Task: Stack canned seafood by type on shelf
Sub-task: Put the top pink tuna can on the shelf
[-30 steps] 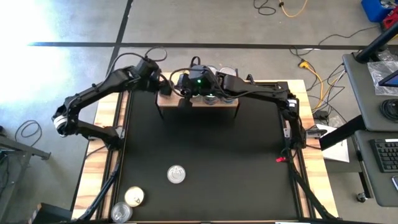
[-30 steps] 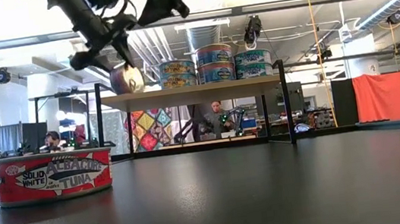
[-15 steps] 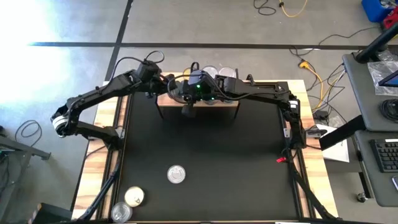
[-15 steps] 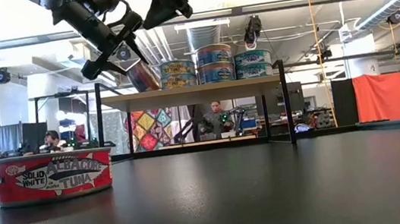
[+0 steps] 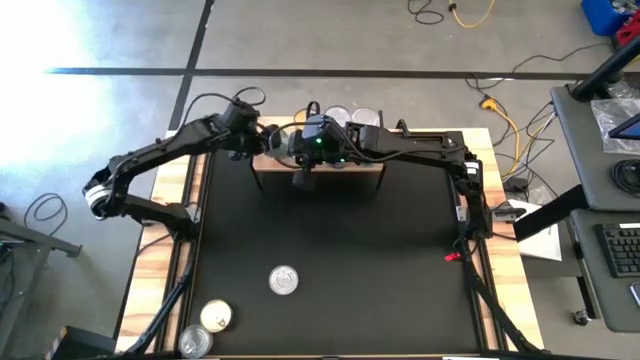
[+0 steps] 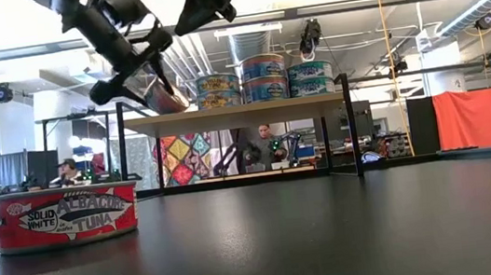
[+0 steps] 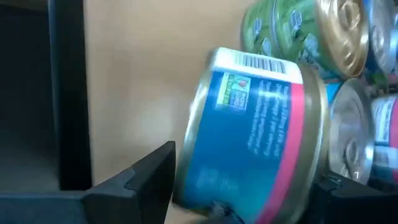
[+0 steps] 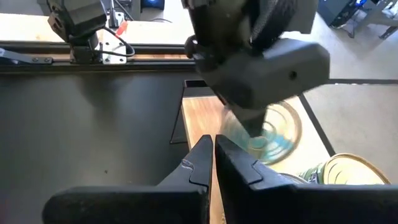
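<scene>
My left gripper is shut on a blue-and-pink-labelled can and holds it over the left part of the light-wood shelf. On the shelf just right of that can stand three short stacks of canned seafood. In the left wrist view these include green-labelled tins with gold lids and tins with silver lids. My right gripper is shut on nothing. It hangs high above the shelf and points toward my left gripper. My left gripper pinches the can between its two fingers, one finger at each flat end, across the can's short height. The fingers slant down from the table's left. The can is tilted, label side toward the wrist camera. Whether its lower rim touches the shelf board, I cannot tell.
Near the table's front left lie a silver-lidded can, a gold-lidded one and another silver one. The low view shows a red tuna tin. The shelf's left end is bare. People sit in the room behind.
My left gripper has sunk toward the shelf's left part with the can and rolled about its own axis. The can's lid faced the table's near edge a second ago. It now hangs tilted, close above the board.
</scene>
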Controlling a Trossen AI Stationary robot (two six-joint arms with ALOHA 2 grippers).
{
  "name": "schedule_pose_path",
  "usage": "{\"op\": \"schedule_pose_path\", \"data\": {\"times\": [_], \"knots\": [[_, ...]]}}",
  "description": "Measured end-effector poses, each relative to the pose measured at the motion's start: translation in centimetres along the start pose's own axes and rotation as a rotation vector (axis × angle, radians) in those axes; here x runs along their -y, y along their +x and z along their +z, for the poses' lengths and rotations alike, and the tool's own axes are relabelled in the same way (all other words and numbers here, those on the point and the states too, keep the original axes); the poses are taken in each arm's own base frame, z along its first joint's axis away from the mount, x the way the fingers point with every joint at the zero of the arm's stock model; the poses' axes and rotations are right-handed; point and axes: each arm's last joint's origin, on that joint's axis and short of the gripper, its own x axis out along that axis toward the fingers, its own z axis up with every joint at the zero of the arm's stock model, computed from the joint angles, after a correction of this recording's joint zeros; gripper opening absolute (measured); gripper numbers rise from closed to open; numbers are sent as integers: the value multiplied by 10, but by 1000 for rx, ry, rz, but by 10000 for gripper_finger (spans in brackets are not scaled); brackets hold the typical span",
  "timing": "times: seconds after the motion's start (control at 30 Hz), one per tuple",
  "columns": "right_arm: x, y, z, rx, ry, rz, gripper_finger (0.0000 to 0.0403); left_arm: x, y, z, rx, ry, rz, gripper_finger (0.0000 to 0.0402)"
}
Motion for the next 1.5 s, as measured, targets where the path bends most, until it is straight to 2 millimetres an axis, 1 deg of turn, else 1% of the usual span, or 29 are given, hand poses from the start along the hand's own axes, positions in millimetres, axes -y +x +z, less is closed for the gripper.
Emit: {"op": "schedule_pose_path", "data": {"times": [0.03,0.17,0.5,0.8,0.87,0.93,1.17,1.37,1.5], "knots": [[0,0,0,0,9,0,13,0,0,2,18,8,3,218],[-1,1,-1,-5,26,-4,13,-4,-1,1,-4,40,37,229],[-10,6,-8,-33,33,4,13,-5,-4,0,-13,87,33,258],[-11,7,-9,-37,41,5,13,-5,-6,0,-10,95,22,272],[-11,7,-9,-37,41,5,13,-5,-7,0,-8,100,20,270],[-11,7,-9,-37,40,5,13,-5,-8,0,-8,100,20,260],[-11,7,-9,-35,41,5,13,-4,-8,0,-23,48,4,177],[-11,7,-9,-36,42,5,13,-3,-8,-1,-66,-35,-28,178],[-11,7,-9,-36,42,5,13,-3,-9,-2,-94,-112,-34,208]]}}
